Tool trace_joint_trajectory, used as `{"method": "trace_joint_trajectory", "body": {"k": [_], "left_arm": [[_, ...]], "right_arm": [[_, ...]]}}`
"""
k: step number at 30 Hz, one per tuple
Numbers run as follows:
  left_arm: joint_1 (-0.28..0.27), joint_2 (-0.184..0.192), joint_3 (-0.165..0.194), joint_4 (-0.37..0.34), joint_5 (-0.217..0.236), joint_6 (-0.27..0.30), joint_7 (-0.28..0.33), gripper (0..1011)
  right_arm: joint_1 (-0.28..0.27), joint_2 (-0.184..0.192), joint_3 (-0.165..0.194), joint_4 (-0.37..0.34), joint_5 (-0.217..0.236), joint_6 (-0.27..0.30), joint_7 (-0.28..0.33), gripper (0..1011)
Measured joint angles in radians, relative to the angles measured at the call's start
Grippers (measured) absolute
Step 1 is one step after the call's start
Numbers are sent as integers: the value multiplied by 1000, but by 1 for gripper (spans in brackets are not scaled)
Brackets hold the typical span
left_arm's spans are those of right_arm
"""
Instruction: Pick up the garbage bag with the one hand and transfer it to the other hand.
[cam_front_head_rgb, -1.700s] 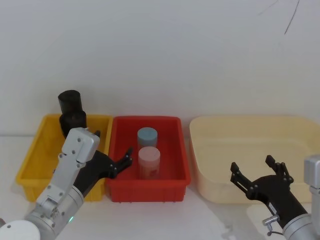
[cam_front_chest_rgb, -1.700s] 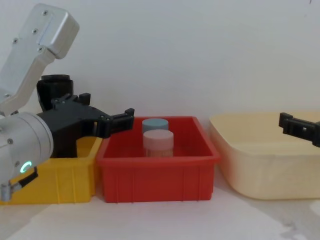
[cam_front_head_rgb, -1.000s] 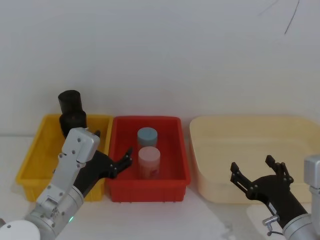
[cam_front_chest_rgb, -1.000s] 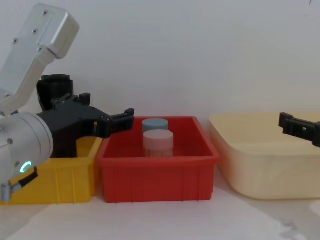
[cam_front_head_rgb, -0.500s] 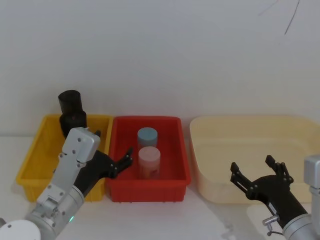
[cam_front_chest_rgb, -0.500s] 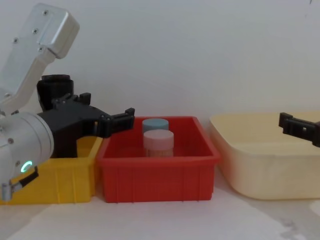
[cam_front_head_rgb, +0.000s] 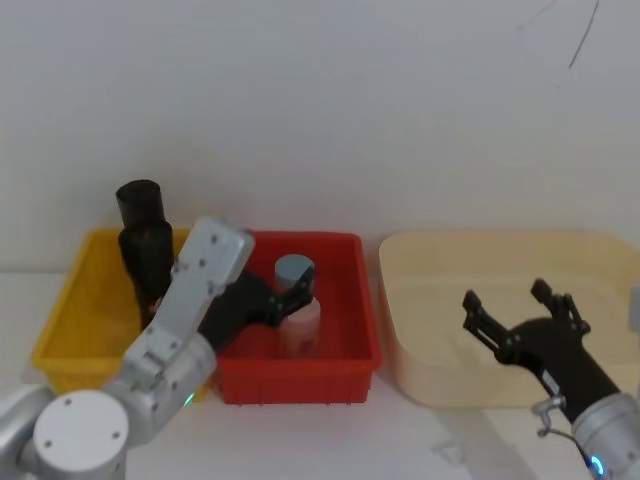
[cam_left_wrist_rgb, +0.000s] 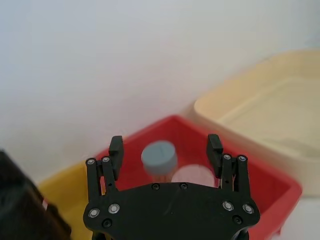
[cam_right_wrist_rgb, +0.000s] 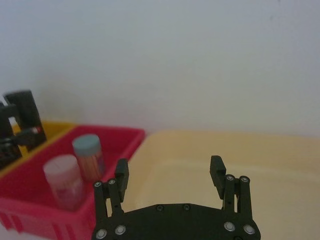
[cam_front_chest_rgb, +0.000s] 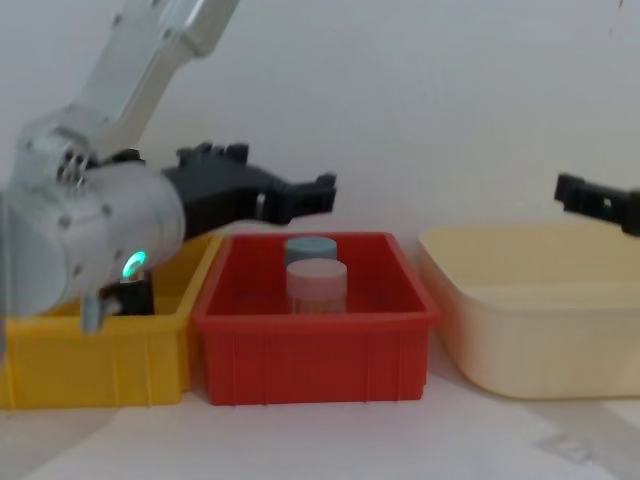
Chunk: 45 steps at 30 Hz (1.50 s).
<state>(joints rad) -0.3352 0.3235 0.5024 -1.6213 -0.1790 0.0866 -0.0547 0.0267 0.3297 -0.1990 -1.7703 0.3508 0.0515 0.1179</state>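
Hovering left gripper (cam_left_wrist_rgb: 165, 144); garbage bag (cam_front_head_rgb: 143, 236) seemingly cylindrical, black.

The garbage bag (cam_front_head_rgb: 145, 245) stands upright at the far side of the yellow bin (cam_front_head_rgb: 60, 330), with open air above it. To its right the left gripper (cam_left_wrist_rgb: 165, 144), fingers spread, hangs over the red bin (cam_front_head_rgb: 352, 320), above the blue-lidded jar (cam_front_head_rgb: 294, 268) and pink-lidded jar (cam_front_head_rgb: 305, 325). Farther right, the cream tub (cam_front_head_rgb: 480, 250) lies open under the spread right gripper (cam_front_head_rgb: 505, 295).

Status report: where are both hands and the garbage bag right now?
Left hand open, empty, over the red bin. Right hand open over the cream tub. Garbage bag upright in the yellow bin, ungripped. Nothing seen blocking the bag.
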Motion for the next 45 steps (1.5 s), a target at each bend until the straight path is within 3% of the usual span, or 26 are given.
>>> {"method": "trace_joint_trajectory", "body": {"k": [6, 13, 23, 26, 36, 45], "left_arm": [[-38, -9, -4, -64, 1, 74, -11, 1000], [-48, 5, -48, -163, -4, 175, -6, 1000], [7, 49, -162, -276, -42, 308, 12, 1000], [33, 60, -201, -289, -62, 332, 11, 1000], [100, 69, -310, -261, -147, 355, -30, 1000], [110, 60, -356, -188, -201, 316, -81, 1000]], "right_arm": [[64, -23, 3, 1, 57, 27, 42, 1002], [160, -63, -26, 30, 107, 59, 82, 1002], [299, -112, -92, 113, 136, 110, 120, 1002], [313, -114, -100, 124, 136, 115, 121, 1002], [389, -111, -153, 201, 97, 136, 126, 1001], [422, -107, -168, 252, 68, 137, 125, 1002]]}}
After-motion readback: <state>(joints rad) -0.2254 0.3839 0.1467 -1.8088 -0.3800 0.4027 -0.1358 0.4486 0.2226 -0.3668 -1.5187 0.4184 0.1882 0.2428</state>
